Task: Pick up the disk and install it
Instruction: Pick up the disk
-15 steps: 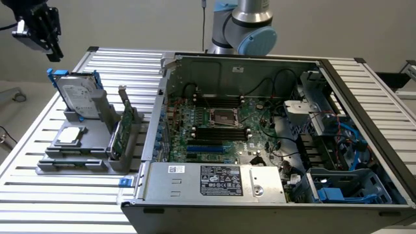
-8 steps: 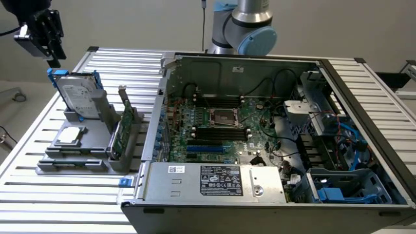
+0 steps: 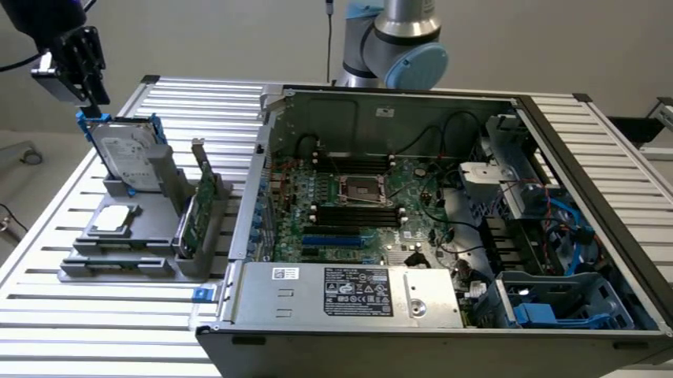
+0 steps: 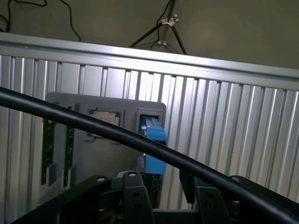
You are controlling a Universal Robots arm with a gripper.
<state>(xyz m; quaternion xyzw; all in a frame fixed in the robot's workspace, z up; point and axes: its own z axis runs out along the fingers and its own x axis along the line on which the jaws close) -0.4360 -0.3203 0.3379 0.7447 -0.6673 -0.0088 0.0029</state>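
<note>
- The gripper (image 3: 91,93) hangs at the far end of the exterior view's left, just above the top edge of the disk (image 3: 124,153).
- In the wrist view its two fingers (image 4: 135,200) stand spread apart with nothing pinched between them. The disk's blue carrier shows beyond the gap.
- The disk stands upright on its edge in a slot of a grey holder (image 3: 147,240), with the white label facing the exterior camera.
- A small square chip (image 3: 113,219) lies flat on the holder, nearer than the disk.
- A green card (image 3: 200,206) stands on edge along the holder's side towards the exterior view's right, between the disk and the case (image 3: 589,197).
- The case lies open on the slatted table (image 3: 42,315), with the motherboard (image 3: 352,197) showing inside it.
- Blue bay parts (image 3: 537,313) sit in the case's near corner on the exterior view's right, well apart from the disk.
- A black cable (image 4: 70,114) runs across the wrist view in front of the holder.
</note>
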